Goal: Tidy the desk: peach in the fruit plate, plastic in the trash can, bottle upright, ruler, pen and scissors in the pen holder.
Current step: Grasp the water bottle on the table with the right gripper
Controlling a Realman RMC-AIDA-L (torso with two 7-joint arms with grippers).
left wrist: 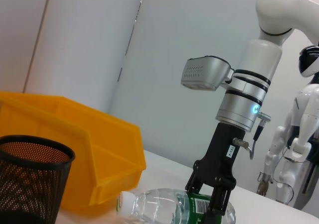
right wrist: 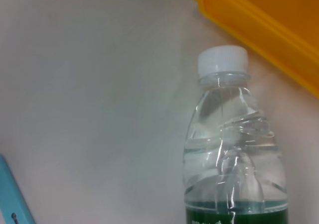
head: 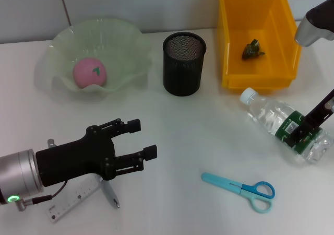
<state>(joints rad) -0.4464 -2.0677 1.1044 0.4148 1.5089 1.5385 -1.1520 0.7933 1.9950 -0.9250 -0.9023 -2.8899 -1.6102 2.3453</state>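
The pink peach point(head: 90, 72) lies in the pale green fruit plate point(head: 125, 42) at the back left. A crumpled piece of plastic point(head: 252, 49) sits inside the yellow trash can point(head: 258, 81). On the right the clear bottle point(head: 271, 120) lies on its side, white cap toward the bin. My right gripper point(head: 307, 132) is shut on it at the green label, which also shows in the left wrist view point(left wrist: 212, 204). Blue scissors point(head: 241, 189) lie in front. My left gripper point(head: 146, 138) hovers open at the front left, above the ruler point(head: 73, 201) and grey pen point(head: 110, 193).
The black mesh pen holder point(head: 183, 68) stands upright between plate and bin, with nothing showing inside it. A wall runs along the back edge of the white table point(head: 198, 136). Another robot stands beyond the table in the left wrist view point(left wrist: 299, 134).
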